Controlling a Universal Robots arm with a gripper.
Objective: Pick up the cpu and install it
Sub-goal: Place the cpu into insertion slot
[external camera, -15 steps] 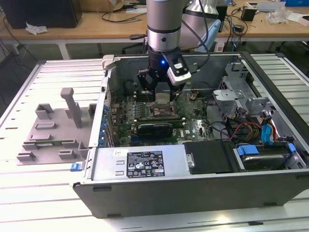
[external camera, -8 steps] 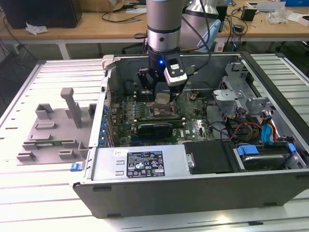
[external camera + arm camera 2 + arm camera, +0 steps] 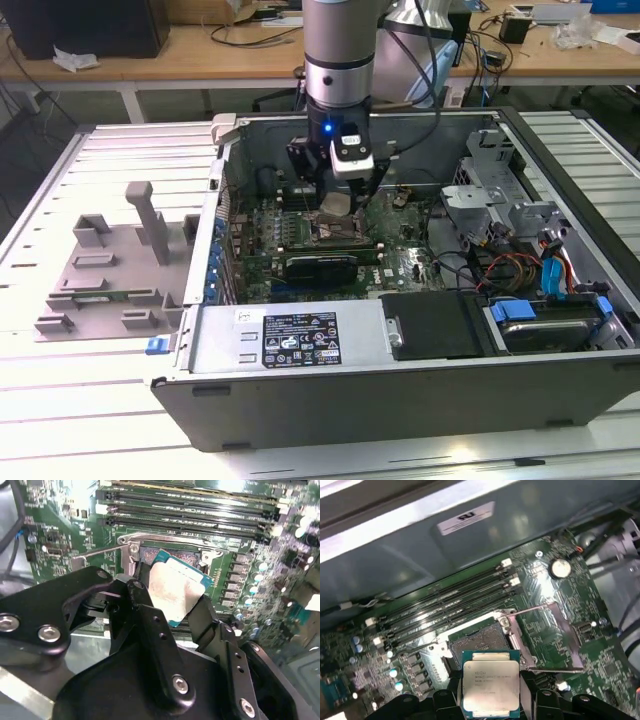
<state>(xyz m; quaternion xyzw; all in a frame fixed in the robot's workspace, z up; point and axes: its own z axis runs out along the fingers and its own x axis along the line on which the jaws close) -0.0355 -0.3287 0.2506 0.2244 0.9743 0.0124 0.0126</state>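
The cpu (image 3: 172, 592), a small square chip with a pale silvery top and a green edge, is held between my black fingers (image 3: 139, 597). My gripper (image 3: 172, 604) is shut on it by two opposite edges. In the exterior view the gripper (image 3: 337, 200) hangs inside the open computer case (image 3: 300, 345), with the cpu (image 3: 337, 204) just above the dark square socket (image 3: 335, 232). In the first wrist view the cpu (image 3: 491, 687) hovers apart from the open socket (image 3: 479, 640), whose metal frame (image 3: 555, 630) is swung aside. In the second wrist view the chip sits tilted over the socket (image 3: 172, 556).
Memory slots (image 3: 445, 602) run beside the socket. A drive cage (image 3: 490, 190) and coloured cables (image 3: 545, 265) fill the case toward the exterior view's right. A black cover (image 3: 435, 322) lies near the front wall. Grey fixture blocks (image 3: 120, 260) stand on the table at the exterior view's left.
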